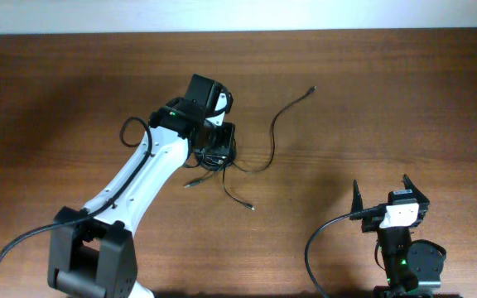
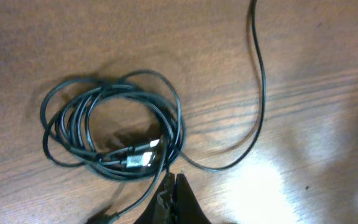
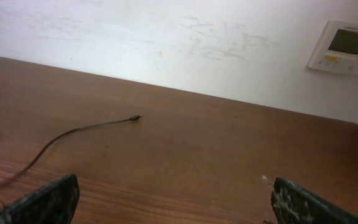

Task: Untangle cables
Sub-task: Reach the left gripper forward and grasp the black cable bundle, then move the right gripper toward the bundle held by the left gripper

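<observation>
One cable bundle (image 2: pixel 73 130), two tools (image 2: pixel 173 183) (image 1: pixel 381 189).

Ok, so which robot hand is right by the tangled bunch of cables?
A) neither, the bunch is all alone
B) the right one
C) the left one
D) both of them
C: the left gripper is up above the coiled cables, while the right gripper is open and well away from them.

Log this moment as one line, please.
left gripper: shut above coil | right gripper: open, away from bundle | cables: coiled bundle, three strands trailing out
</observation>
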You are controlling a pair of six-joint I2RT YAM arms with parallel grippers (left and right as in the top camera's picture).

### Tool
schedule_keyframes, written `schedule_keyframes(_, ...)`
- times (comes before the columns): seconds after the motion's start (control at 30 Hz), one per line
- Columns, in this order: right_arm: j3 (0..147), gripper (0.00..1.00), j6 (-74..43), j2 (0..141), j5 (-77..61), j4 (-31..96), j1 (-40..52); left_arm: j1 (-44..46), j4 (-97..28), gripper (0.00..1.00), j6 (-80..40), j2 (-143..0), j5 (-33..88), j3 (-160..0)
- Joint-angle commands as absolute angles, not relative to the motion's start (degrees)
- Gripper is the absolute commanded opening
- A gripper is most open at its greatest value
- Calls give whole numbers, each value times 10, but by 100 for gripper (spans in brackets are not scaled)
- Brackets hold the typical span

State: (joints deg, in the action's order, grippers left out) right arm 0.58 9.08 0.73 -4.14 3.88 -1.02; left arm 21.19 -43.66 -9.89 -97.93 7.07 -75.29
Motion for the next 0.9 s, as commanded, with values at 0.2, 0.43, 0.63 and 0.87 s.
schedule_keyframes(0.2, 3, 98, 90, 4, -49, 36, -8, 194, -446, 67, -96, -1051, 1, -735)
schedule_keyframes(0.43, 3, 99, -79, 4, -304, -16, -8, 126, -410, 61, -168, -1052, 32, -707)
schedule_keyframes(0.63, 52, 99, -127, 10, -302, 30, -8, 126, -315, 27, -200, -1052, 34, -634)
schedule_keyframes(0.87, 273, 99, -123, 214, -293, 175, -8, 126, -298, 0, -185, -1052, 69, -631)
